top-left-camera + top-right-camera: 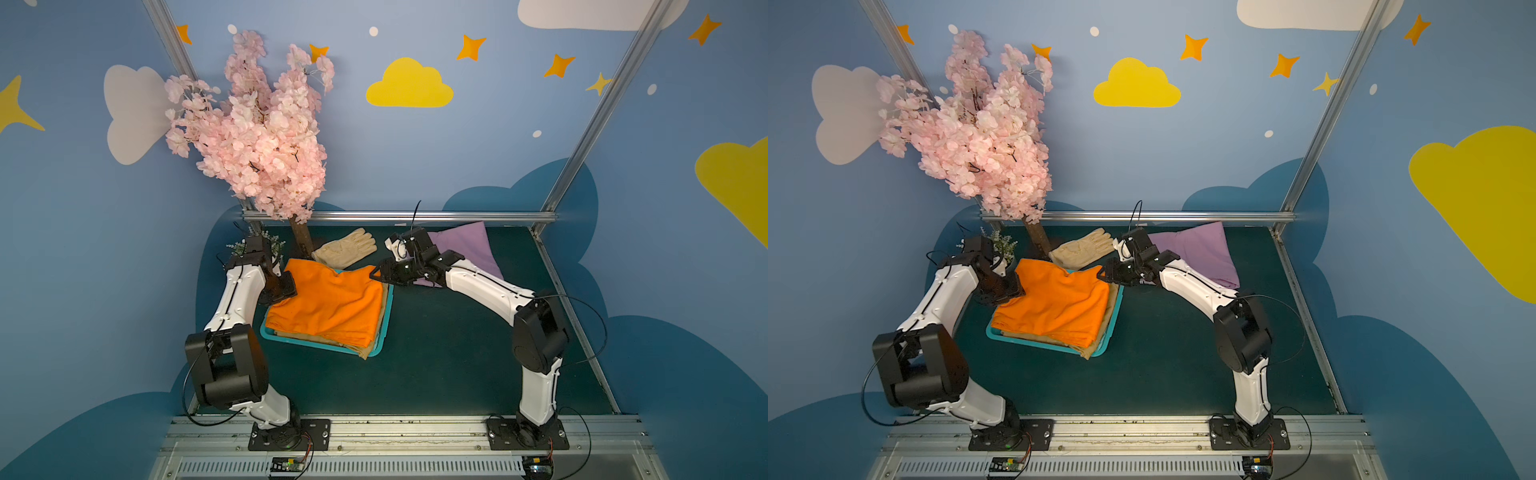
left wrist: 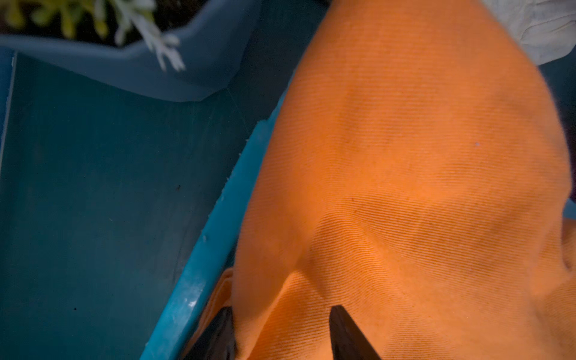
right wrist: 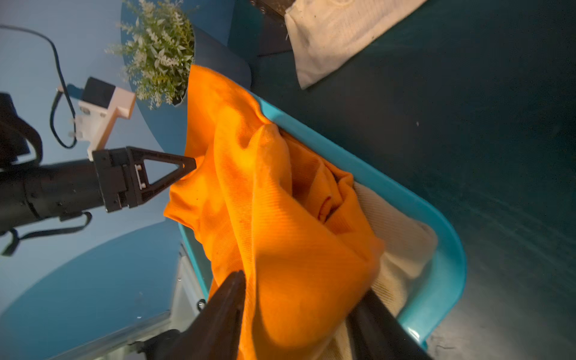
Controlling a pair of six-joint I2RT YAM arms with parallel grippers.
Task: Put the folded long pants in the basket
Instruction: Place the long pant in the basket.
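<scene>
Left gripper and right gripper each pinch an edge of the orange pants, jaws half-closed | placing: draped atop tan pair in basket | next I'd release both, fetch lilac pants

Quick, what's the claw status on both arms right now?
Left claw: closed, holding the orange pants by one edge.
Right claw: closed, holding the same orange pants by the opposite edge.

Three pants, one basket, one glove
</scene>
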